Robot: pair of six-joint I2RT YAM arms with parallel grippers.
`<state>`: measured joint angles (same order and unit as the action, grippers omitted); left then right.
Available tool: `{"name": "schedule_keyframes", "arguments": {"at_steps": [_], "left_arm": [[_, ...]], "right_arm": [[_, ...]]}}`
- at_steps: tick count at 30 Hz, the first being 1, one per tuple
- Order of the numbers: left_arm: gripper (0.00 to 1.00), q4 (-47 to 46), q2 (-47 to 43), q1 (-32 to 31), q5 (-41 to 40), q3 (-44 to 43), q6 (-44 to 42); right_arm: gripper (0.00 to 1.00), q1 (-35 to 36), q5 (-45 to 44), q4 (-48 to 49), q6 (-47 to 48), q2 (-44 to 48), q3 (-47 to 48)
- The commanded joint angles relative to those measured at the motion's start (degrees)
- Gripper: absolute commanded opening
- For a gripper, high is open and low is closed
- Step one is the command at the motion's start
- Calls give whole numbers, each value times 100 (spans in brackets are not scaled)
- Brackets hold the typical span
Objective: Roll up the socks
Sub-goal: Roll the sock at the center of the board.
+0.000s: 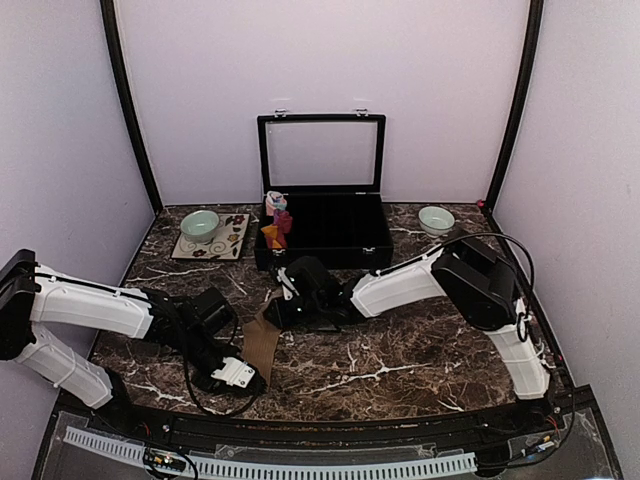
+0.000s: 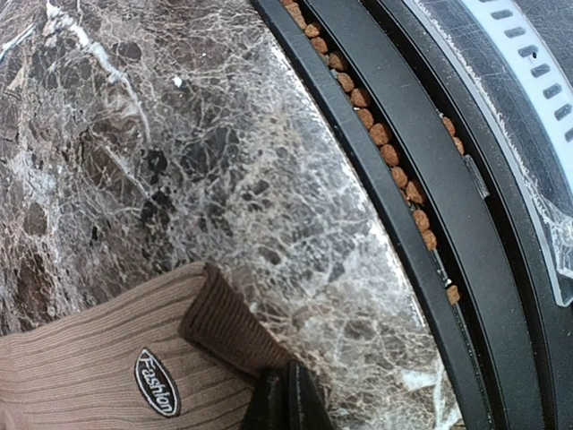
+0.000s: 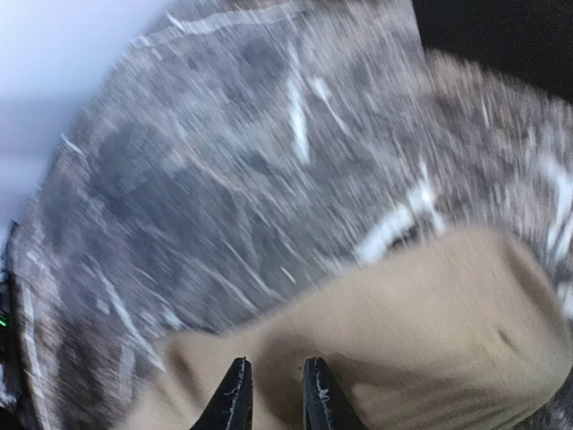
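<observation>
Tan sock point(image 1: 262, 340) flat on the table point(image 1: 400, 350), toward the near edge, stretched from left gripper point(image 1: 250, 378) to right gripper point(image 1: 275, 312). Largest first: table of dark brown marble, glossy, threaded with white veins, rimmed at the front by a black rail point(image 2: 419, 269) beside a channel of small brown pellets point(image 2: 385, 143); broad bare room right of centre, in front of the right arm. Next, black box point(image 1: 330, 258) at back centre, rectangular, split into compartments, glass lid point(image 1: 322, 152) standing upright; red sock point(image 1: 284, 222) poking up from its left end, orange showing beside it. Then the tan sock close up point(image 2: 89, 367): soft ribbed knit, darker folded cuff, oval black label point(image 2: 157, 382) reading "Fashion"; cuff corner a little short of the rail, bare marble between. Left gripper point(image 2: 285, 399) at that corner, fingers pressed fully together, pinching the cuff. Right gripper point(image 3: 276, 394) at the sock's far end, low over the fabric, fingers point(image 3: 235, 394) dark and slim, a narrow gap between, cloth showing in it; view blurred, but fingers still closing, not yet gripping. Smaller: pale green bowl point(image 1: 200, 224), round and smooth, on a square patterned mat point(image 1: 232, 240) at back left, well apart from the tan sock; white bowl point(image 1: 436, 219) at back right, near the box's corner.
</observation>
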<state>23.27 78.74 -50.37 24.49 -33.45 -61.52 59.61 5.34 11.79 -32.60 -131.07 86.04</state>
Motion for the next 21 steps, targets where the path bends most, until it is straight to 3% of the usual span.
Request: {"name": "schedule_keyframes", "arguments": {"at_steps": [1,6,12,16,21], "left_arm": [[0,456,122,18,53,-114,-55],[0,504,442,1,167,-612,-37],[0,1123,1719,-55,51,-1936,405],[0,1064,2145,-237,287,-2477,507],[0,965,2580,-374,602,-2797,850]], "right_arm": [[18,-175,-283,-487,30,151,-471],[16,-588,-689,-533,57,751,-1294],[15,-923,-988,-827,312,1148,-1654],[15,-1073,-1062,-804,466,1423,-1884],[20,-1152,-1147,-565,690,2071,-2517]]}}
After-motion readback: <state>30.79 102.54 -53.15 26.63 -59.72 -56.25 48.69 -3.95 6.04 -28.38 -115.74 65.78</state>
